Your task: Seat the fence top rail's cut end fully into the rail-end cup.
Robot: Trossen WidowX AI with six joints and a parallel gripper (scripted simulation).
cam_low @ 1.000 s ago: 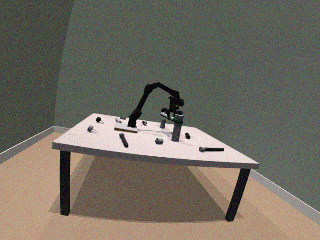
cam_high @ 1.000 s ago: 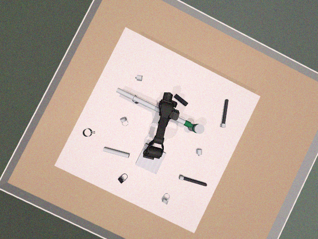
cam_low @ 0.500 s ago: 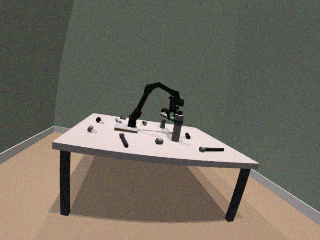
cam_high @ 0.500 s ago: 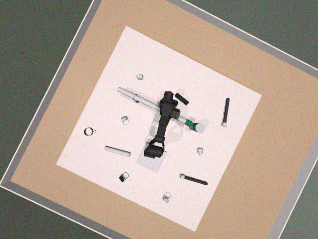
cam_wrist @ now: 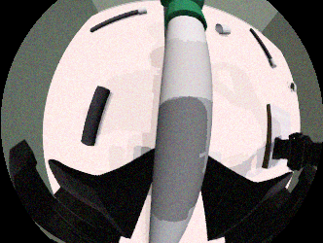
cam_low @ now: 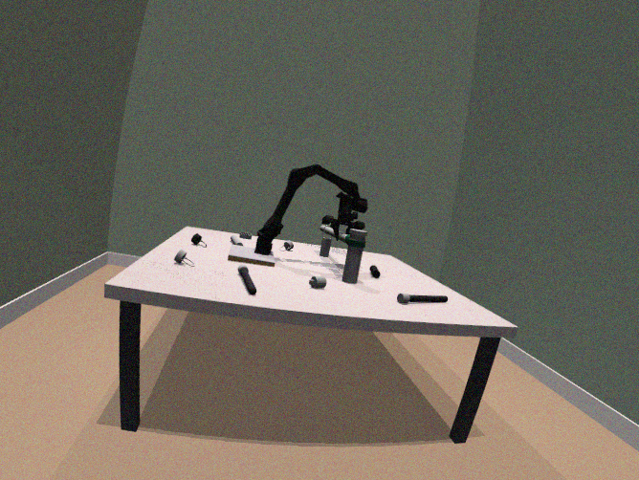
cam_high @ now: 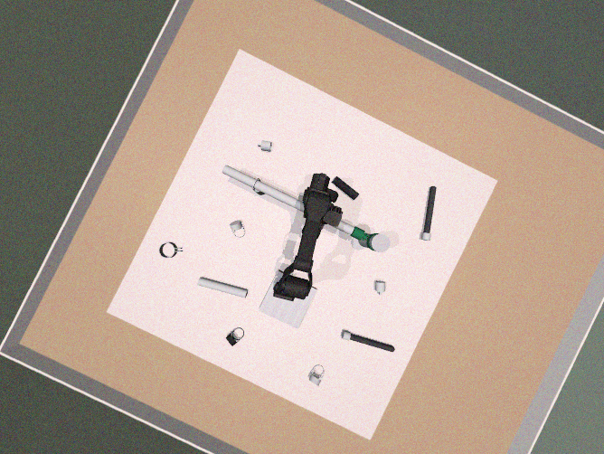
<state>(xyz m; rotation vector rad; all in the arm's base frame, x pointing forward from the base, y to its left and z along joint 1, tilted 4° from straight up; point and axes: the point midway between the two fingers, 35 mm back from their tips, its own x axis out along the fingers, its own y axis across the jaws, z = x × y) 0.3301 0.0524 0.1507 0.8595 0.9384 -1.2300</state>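
Between the loop cap on the small post [cam_low: 324,247] and the green cup [cam_high: 358,233] [cam_wrist: 186,14] on the big post [cam_low: 352,265], the pale rail [cam_high: 279,193] [cam_wrist: 187,68] was held, its near end met by the cup's mouth; how deeply it was seated could not be told. Around the rail the gripper [cam_wrist: 177,156] was clamped. Near the big post's top the green band [cam_low: 356,242] was carried. Farther out, a short black tube [cam_high: 344,187] [cam_low: 375,271] [cam_wrist: 95,116] and a pale tube [cam_high: 222,287] were laid on the white table [cam_high: 195,322] [cam_low: 310,307].
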